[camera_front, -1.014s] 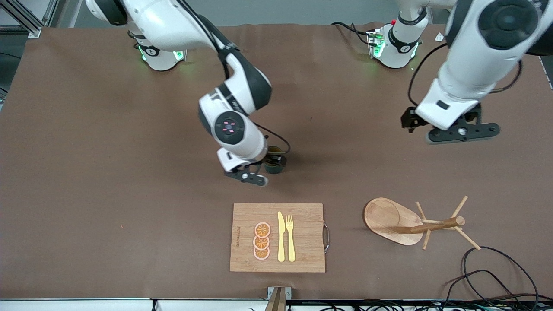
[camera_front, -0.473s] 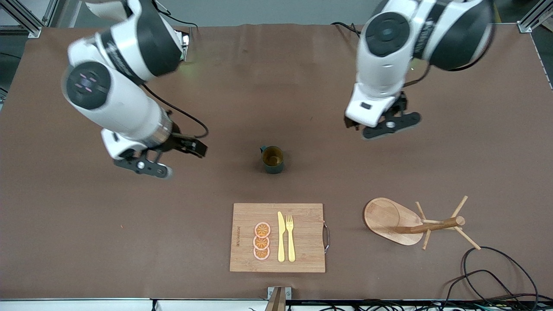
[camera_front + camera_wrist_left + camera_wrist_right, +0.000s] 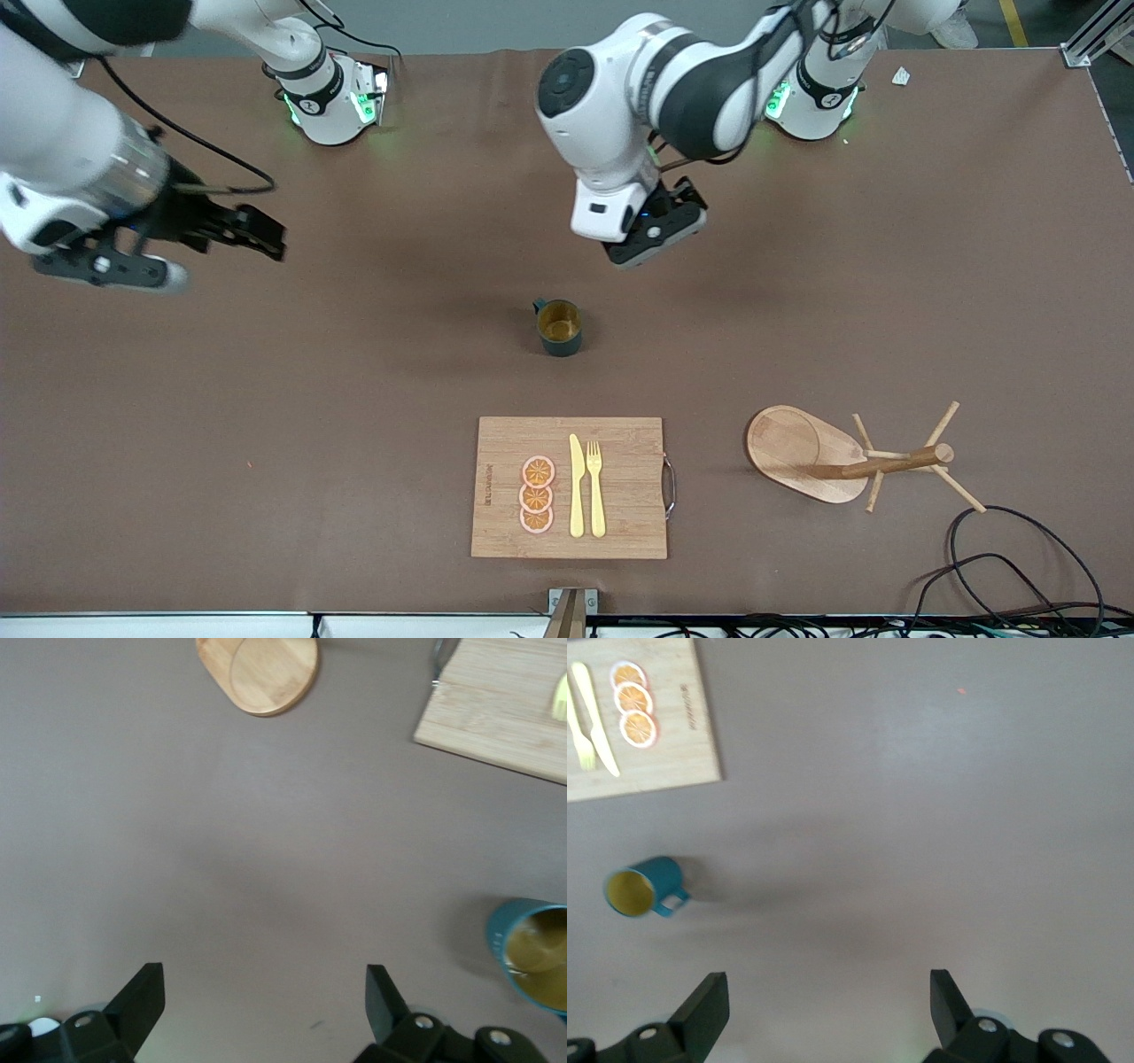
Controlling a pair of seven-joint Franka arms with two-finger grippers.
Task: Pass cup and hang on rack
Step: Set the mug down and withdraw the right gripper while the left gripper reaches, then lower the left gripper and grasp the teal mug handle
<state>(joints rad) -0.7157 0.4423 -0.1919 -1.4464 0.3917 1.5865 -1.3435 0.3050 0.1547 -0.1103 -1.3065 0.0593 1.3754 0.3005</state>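
One cup [image 3: 559, 327], upright on the surface [image 3: 354, 372], handle toward the right arm's base, held by neither hand. Left hand [image 3: 654, 232], fingers apart, empty, hangs over bare surface close to the cup. Right hand [image 3: 177, 252], fingers apart, empty, hangs well apart at the right arm's end. One rack [image 3: 833, 456], nearer the camera, toward the left arm's end. One cutting board [image 3: 569, 487]: three orange slices [image 3: 537, 494], one knife [image 3: 577, 486], one fork [image 3: 595, 487].

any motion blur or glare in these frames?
Front view: right gripper smeared by motion, cup and rack sharp; green base lights tint the table. Left wrist view: cup rim soft, cut by the frame edge. No glare; shadows soft.
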